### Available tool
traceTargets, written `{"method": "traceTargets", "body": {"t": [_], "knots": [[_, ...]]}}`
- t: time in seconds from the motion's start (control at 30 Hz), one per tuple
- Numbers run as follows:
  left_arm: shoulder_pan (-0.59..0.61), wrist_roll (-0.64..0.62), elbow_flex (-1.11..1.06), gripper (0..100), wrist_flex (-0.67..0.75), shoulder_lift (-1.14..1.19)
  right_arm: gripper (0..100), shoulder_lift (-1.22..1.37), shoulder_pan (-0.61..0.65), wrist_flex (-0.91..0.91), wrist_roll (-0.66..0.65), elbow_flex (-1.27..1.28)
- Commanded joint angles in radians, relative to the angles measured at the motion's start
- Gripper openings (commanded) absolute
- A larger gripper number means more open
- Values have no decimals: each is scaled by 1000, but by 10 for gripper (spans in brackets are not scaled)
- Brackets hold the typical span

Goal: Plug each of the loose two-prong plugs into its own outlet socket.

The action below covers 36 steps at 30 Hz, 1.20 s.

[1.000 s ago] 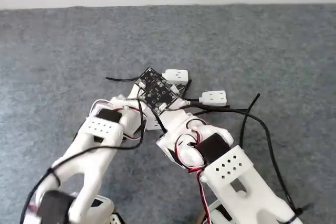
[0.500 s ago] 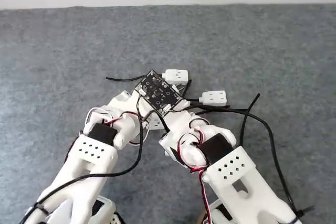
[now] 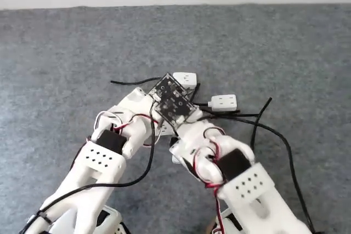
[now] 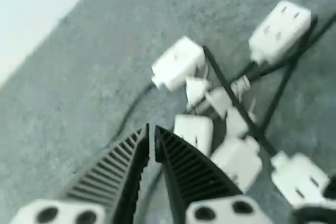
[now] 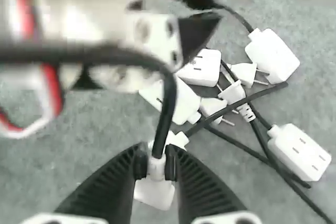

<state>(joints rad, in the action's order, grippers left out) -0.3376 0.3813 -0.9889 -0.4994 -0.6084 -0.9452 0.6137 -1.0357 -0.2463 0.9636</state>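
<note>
1. Right gripper [image 5: 155, 162]: the jaws are clamping the neck of a white plug [image 5: 154, 191], right where its black cord [image 5: 167, 114] is leaving the body. Holding it by the neck is probably meant to leave the body end free for aiming. The prongs are hidden, so I cannot tell which way they are facing.
2. The held plug is hanging just beside the heap of plugs and sockets [image 5: 210, 85], on the gripper's side of it and right over an outlet socket. It is lifted off the carpet.
3. Left gripper [image 4: 152, 129]: the fingers are pressed together with nothing between them. It is hovering near the heap's edge, tips pointing into it. My guess is that it is waiting to pin a socket down.
4. Loose two-prong plugs [image 5: 242, 72] are lying in the middle of the heap with prongs bare, and dark cords are crossing over them. None is seated yet, so the task looks to be in its early stage.
5. An outlet socket [image 5: 299, 151] is lying at the heap's outer edge with its slots up and unfilled.
6. Grey carpet [image 3: 66, 53] is lying under the heap, a soft surface on which a socket could slide when a plug is pushed in.
</note>
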Motion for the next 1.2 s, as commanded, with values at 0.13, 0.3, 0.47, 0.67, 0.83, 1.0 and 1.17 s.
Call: {"method": "traceTargets", "body": {"t": [0.13, 0.3, 0.47, 0.67, 0.83, 1.0, 1.17], "knots": [[5, -288, -24, 13, 195, -28, 8, -105, -5, -5, -15, 37], [5, -488, -117, 13, 345, -26, 8, -116, 30, -5, -8, 44], [5, -652, -189, 13, 502, -29, 8, -116, 56, -4, -8, 51], [-35, -678, -242, 13, 635, -38, 8, -114, 53, 4, -15, 60], [-41, -680, -240, 13, 651, -38, 8, -114, 53, 4, -18, 60], [-41, -680, -242, 13, 649, -38, 8, -114, 53, 4, -49, 61], [-43, -680, -240, 13, 654, -38, 8, -117, 51, 7, -51, 72]]}}
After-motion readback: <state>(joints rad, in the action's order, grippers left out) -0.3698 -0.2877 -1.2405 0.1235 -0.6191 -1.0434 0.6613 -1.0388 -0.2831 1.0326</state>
